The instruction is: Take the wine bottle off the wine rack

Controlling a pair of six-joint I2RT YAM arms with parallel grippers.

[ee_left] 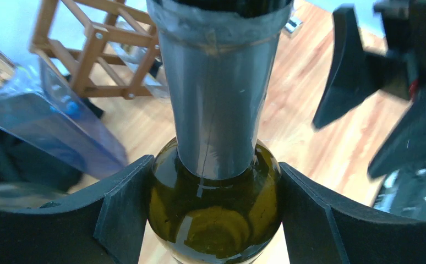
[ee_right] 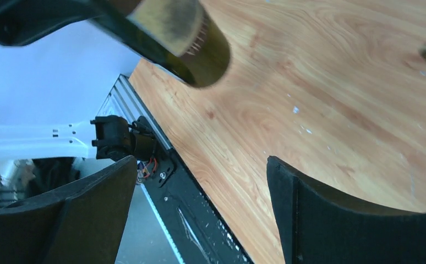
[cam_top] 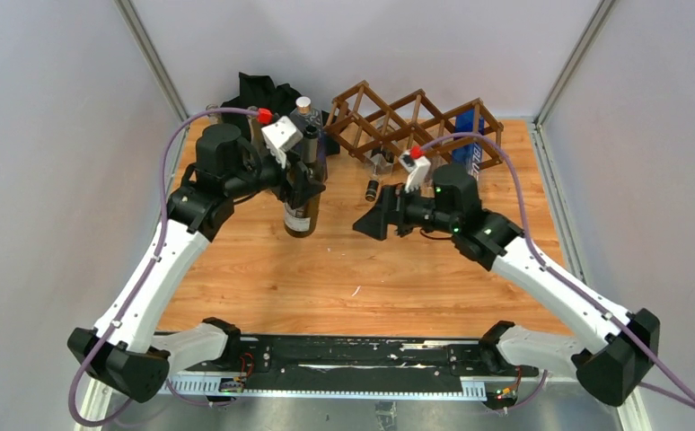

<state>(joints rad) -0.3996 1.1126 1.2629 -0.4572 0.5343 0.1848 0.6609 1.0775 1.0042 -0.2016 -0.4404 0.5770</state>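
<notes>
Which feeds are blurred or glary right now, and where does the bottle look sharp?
Left wrist: wine bottle sharp, reflections on its green shoulder; wine rack behind it soft. Right wrist: the bottle's lower end blurred at the top edge, table grain crisp. Top external: even light, no glare.

Lab cell: white panels (cam_top: 48, 135), aluminium frame (cam_top: 153, 63).

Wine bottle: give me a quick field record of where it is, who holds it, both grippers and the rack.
wine bottle: upright over the table, clear of the rack
base contact: cannot tell
left gripper: shut on the bottle's shoulder
right gripper: open, empty, just right of the bottle
wine rack: at the table's back edge, behind both arms
</notes>
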